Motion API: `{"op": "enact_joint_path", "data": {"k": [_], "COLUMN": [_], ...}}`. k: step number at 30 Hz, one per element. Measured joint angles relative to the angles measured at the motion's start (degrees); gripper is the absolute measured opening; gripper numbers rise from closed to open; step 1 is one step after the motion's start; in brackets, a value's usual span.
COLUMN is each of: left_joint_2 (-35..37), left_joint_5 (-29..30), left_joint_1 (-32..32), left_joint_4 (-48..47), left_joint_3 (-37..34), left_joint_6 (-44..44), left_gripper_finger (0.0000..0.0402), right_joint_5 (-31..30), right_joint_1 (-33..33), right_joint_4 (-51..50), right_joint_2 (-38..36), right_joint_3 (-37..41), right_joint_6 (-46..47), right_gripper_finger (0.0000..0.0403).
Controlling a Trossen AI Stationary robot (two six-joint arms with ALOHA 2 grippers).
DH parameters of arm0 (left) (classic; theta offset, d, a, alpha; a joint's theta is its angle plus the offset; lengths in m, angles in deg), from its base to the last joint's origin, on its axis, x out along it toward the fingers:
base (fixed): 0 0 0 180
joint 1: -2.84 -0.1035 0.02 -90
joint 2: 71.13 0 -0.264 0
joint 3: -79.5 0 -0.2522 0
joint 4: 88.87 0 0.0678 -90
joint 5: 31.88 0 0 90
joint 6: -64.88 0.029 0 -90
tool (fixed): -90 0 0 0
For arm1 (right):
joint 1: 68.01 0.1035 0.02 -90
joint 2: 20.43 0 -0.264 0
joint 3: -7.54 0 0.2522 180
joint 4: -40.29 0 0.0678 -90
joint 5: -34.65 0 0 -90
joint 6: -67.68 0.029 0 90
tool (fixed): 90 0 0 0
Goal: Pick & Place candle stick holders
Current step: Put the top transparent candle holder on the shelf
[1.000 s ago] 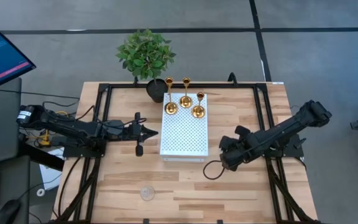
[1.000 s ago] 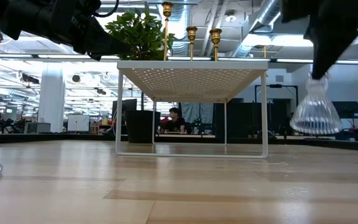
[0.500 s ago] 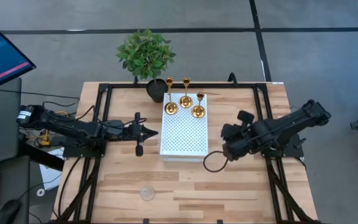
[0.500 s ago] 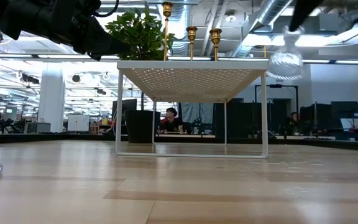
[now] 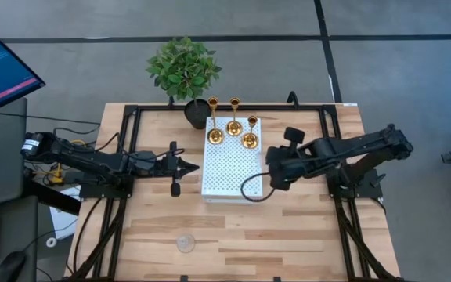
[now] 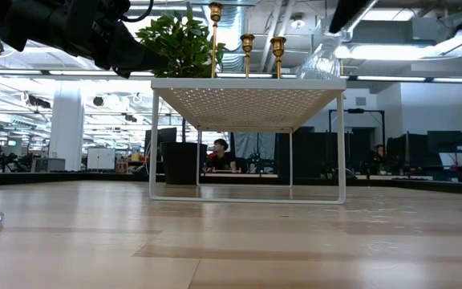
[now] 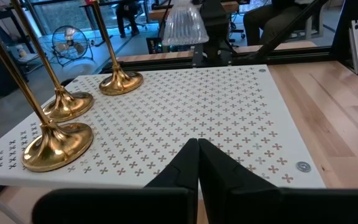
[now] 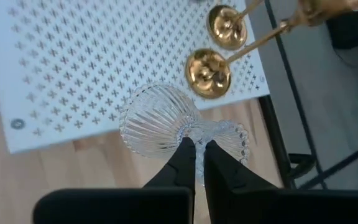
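Note:
My right gripper (image 5: 272, 174) is shut on a clear ribbed glass candle holder (image 8: 160, 119), held in the air at the white perforated board's (image 5: 232, 160) right edge. It also shows in the low view (image 6: 321, 61) and the left wrist view (image 7: 184, 23). Three gold holders (image 5: 233, 129) stand by their round bases on the board's far end. A second glass holder (image 5: 185, 243) stands on the table near the front edge. My left gripper (image 5: 182, 166) is shut and empty, left of the board. My right gripper pinches the glass holder's narrow waist (image 8: 195, 139) between its two fingers, between the flared ribbed base and the beaded cup. The fingers come from the table's right, slanting down. The holder is lifted clear, base downward, a little above the board's top.
A green plant in a black pot (image 5: 183, 72) stands at the table's far edge beside the gold holders. The board stands on thin white legs (image 6: 154, 144). A black frame (image 5: 128, 117) runs along the table's edges. Bare wood lies in front of the board.
My right gripper has gone up and toward the table's left, to the board's right edge, carrying the glass holder. The holder has risen from below the board's top to just above it. My left arm has kept still.

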Motion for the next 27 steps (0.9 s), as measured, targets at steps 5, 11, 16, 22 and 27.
{"op": "enact_joint_path", "data": {"k": [5,11,16,22,27], "left_joint_2": [0.0,0.0,0.0,0.0,0.0], "left_joint_5": [0.0,0.0,0.0,0.0,0.0], "left_joint_1": [0.0,0.0,0.0,0.0,0.0], "left_joint_4": [0.0,0.0,0.0,0.0,0.0], "left_joint_3": [0.0,0.0,0.0,0.0,0.0], "left_joint_6": [0.0,0.0,0.0,0.0,0.0], "left_gripper_finger": [0.0007,0.0007,0.0007,0.0007,0.0007], "right_joint_5": [0.1,1.6,2.0,5.7,7.1], "right_joint_1": [-1.6,-2.0,-2.6,-3.7,-4.3], "right_joint_4": [-1.1,-1.4,-3.0,-4.3,-4.1], "right_joint_2": [5.4,12.8,19.1,23.4,24.6], "right_joint_3": [-4.9,-15.2,-22.2,-24.5,-24.5], "right_joint_6": [-4.3,-12.3,-16.8,-18.4,-19.1], "right_gripper_finger": [0.0,0.0,0.0,0.0,0.0]}}
